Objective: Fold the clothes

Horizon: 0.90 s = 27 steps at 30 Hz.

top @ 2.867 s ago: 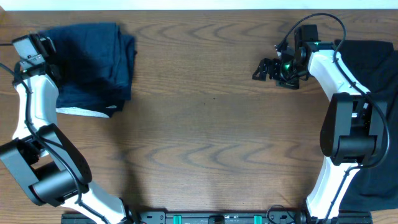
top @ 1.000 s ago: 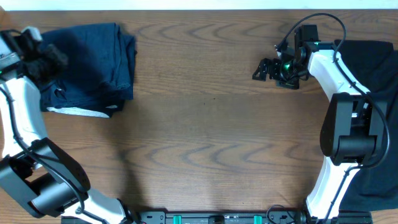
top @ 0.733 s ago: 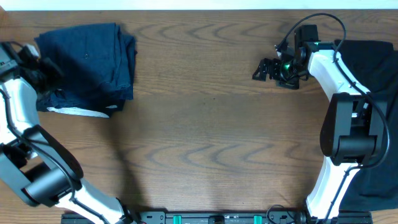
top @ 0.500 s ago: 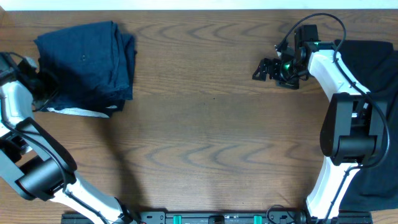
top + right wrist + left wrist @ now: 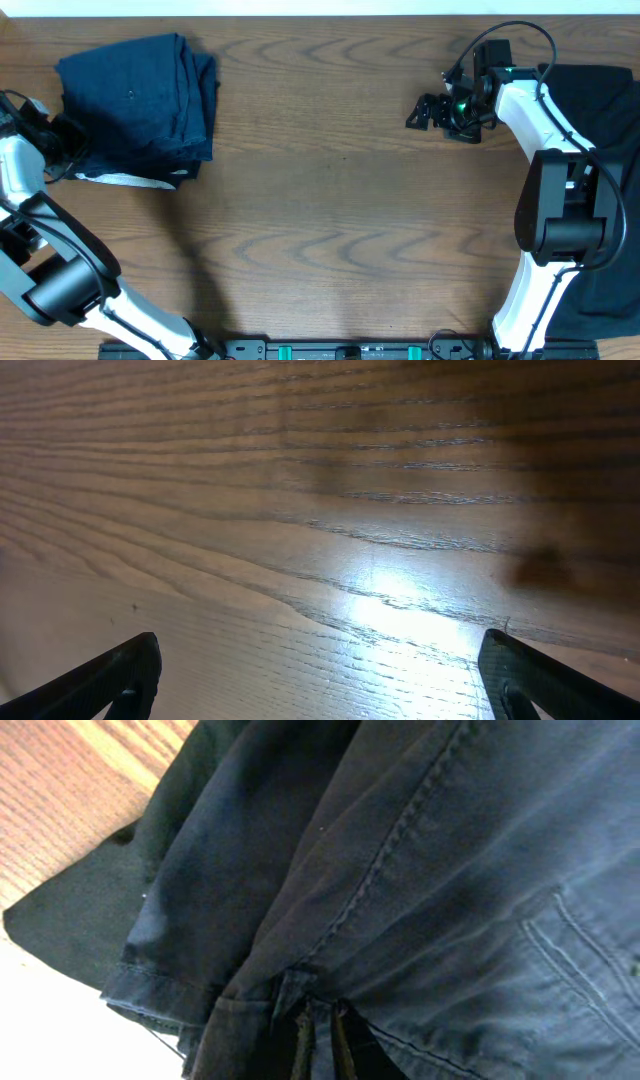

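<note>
Gripping the hem of the folded navy clothes at the tabletop's far-left corner in clenched left jaws, probably to tug the stack square, with right jaws spread wide and empty above bare wood near the black clothes at the right edge.

Beneath my right claw spreads a brown wood-grain table, with a bright glare of light just ahead between my fingers. A pale strip runs beyond its far edge.
</note>
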Each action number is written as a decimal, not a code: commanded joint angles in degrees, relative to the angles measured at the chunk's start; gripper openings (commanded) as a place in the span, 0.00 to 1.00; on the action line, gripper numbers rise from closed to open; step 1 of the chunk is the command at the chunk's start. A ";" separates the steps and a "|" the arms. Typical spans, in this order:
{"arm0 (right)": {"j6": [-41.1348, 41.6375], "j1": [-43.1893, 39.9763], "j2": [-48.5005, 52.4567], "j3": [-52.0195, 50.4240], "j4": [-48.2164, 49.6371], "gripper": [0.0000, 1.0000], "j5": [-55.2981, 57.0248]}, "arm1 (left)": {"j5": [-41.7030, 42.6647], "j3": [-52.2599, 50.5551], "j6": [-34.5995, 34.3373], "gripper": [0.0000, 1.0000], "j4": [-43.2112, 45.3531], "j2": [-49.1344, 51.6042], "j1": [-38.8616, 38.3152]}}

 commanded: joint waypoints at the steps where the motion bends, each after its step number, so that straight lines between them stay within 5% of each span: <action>1: -0.70 0.15 -1.16 0.76 -0.02 0.99 0.13 | 4.59 -0.37 -2.01 0.11 -0.28 -6.91 0.20; 7: -0.70 0.13 -1.16 0.76 -0.02 0.99 0.13 | 8.72 -0.37 -5.16 0.17 -0.15 -16.94 -0.59; 13: -0.70 0.13 -1.16 0.76 -0.02 0.99 0.15 | 8.70 -0.37 -5.14 0.74 0.13 -20.90 -1.88; 17: -0.70 0.13 -1.16 0.76 -0.02 0.99 0.13 | 8.70 -0.37 -5.14 1.00 -0.74 -20.50 -2.62; 27: -0.70 0.13 -1.16 0.76 -0.02 0.99 0.13 | 8.70 -0.37 -5.14 0.98 -0.72 -20.35 -2.69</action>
